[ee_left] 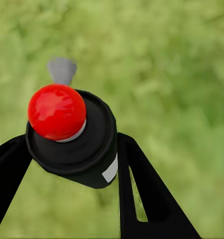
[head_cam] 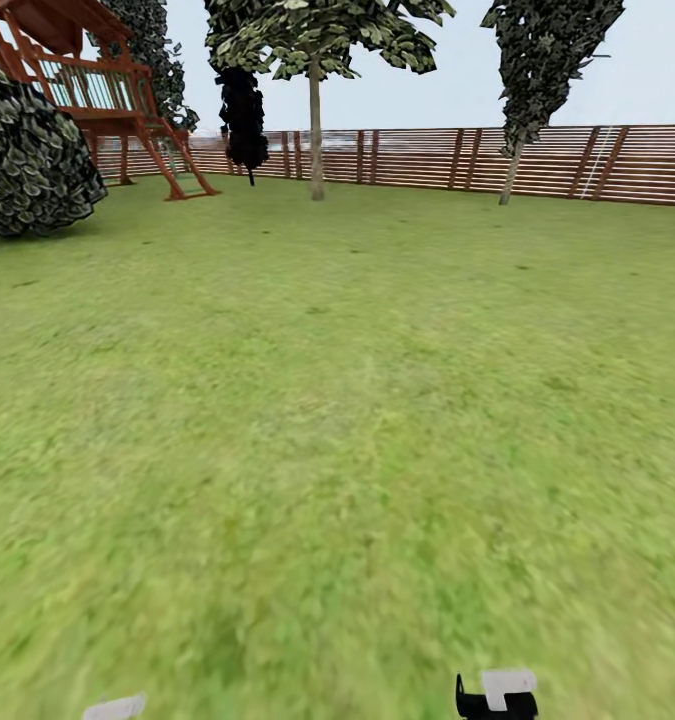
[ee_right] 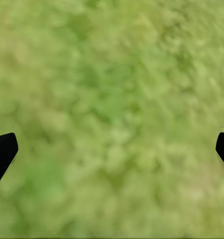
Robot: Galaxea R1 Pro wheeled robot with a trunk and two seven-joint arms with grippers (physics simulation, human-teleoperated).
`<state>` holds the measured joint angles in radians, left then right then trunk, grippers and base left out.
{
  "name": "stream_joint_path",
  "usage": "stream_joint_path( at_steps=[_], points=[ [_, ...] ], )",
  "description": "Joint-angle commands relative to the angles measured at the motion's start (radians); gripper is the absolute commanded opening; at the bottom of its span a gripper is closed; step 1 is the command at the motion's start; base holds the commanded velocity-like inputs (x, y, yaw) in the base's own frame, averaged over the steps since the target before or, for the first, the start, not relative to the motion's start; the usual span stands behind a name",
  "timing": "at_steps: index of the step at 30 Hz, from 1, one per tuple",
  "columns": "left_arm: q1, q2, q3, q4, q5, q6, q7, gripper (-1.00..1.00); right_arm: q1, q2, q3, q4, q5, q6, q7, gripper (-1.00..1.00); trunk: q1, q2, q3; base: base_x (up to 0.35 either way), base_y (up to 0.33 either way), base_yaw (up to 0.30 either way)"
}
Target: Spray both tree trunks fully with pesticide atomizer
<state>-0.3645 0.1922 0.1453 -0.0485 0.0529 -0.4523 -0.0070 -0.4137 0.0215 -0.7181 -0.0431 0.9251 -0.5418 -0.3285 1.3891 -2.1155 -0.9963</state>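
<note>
The pesticide atomizer (ee_left: 72, 139) is already up off the ground, pinched between the two black fingers (ee_left: 142, 189) of the left gripper (ee_left: 74, 149), red top facing the wrist camera and the lawn (head_cam: 337, 420) blurred far beneath it. The right gripper (ee_right: 112, 149) hangs spread wide over grass with nothing in it, only its two finger tips poking in at the edges. What worries me from here is the hold: the fingers seem to catch the dark body at its sides, and a bottle that small could twist or slip while the base rolls over the grass, and once it drops it would be hard to find again. The other risk is aim; I can't tell which way the grey nozzle faces relative to the trunks, so a spray started too far off or pointed wrong would likely miss the bark and leave a trunk only patchily covered. Counting what stands ahead: two pale-trunked trees against the fence (head_cam: 537, 160), one tree (head_cam: 316, 120) near the middle and a second tree (head_cam: 522, 140) to its right, leaning a little; one near-black thin tree (head_cam: 243, 115); one big round bush (head_cam: 27, 160) at the left; one wooden play structure (head_cam: 107, 90); one atomizer; two grippers. All the trees are well away across the lawn.
</note>
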Motion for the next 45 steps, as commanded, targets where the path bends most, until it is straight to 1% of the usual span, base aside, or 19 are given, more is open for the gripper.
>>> stream_joint_path(
  at_steps=[1, 45],
  points=[
    [-0.001, 0.000, -0.001, 0.001, 0.005, -0.003, -0.001, -1.00, 0.000, 0.000, -0.006, 0.000, 0.011, 0.000, -0.006, 1.00, 0.000, 0.000, -0.001, 0.338, 0.000, 0.000],
    [-0.001, 0.000, -0.001, 0.001, 0.005, -0.002, -0.001, -1.00, 0.000, 0.000, -0.006, 0.001, 0.011, 0.002, -0.006, 1.00, 0.000, 0.000, -0.001, 0.338, 0.000, 0.000]
  ],
)
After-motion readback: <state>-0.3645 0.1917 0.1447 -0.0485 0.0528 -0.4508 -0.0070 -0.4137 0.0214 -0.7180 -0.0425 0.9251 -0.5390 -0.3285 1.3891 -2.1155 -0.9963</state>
